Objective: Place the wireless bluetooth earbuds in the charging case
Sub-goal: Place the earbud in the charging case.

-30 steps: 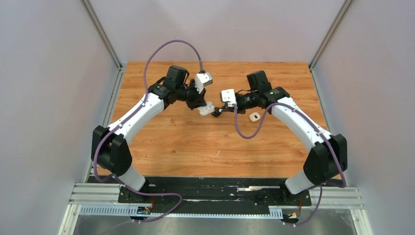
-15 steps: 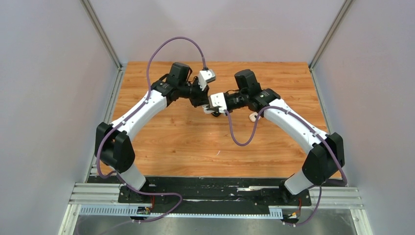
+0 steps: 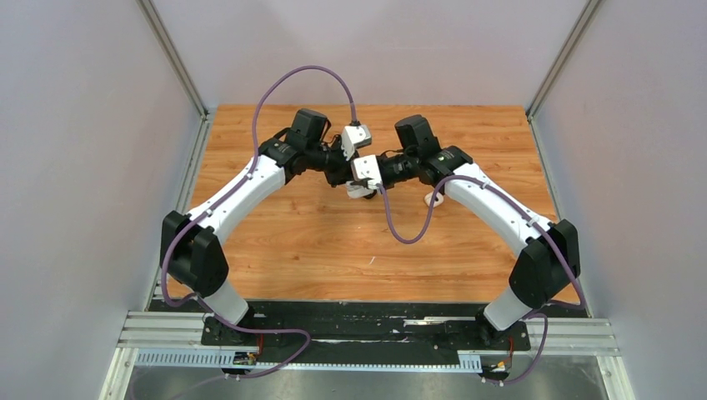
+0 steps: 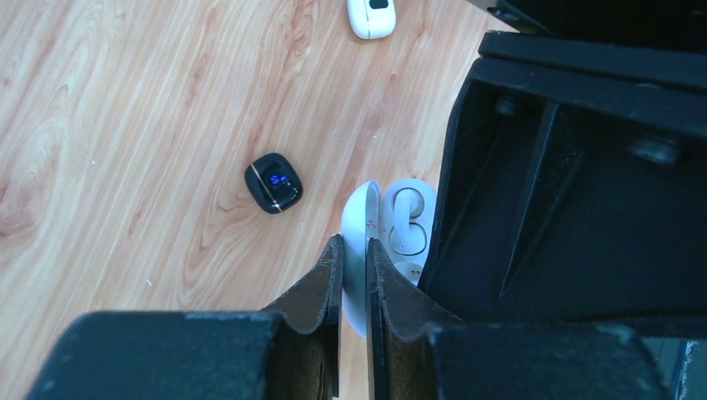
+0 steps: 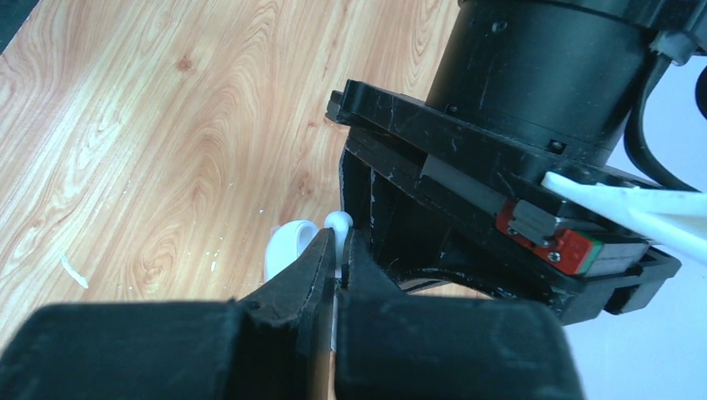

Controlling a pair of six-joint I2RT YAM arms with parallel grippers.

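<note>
My left gripper [image 4: 354,243] is shut on the raised lid of a white charging case [image 4: 357,218], holding it open above the table. One well of the case shows a white earbud shape [image 4: 407,210]. My right gripper [image 5: 340,237] is shut on a small white earbud [image 5: 338,222], right beside the case [image 5: 288,243]. In the top view the two grippers meet at the table's middle back, over the case [image 3: 358,191]. The right gripper's black body hides the rest of the case in the left wrist view.
A black case with a blue light [image 4: 273,182] lies on the wood right of the held case. Another white case [image 4: 372,15] lies farther off, seen under the right arm [image 3: 433,199] in the top view. Grey walls stand on both sides.
The right arm has swung left, bringing its gripper up against the left gripper and the case. The left gripper shifted slightly right and back, still holding the case.
</note>
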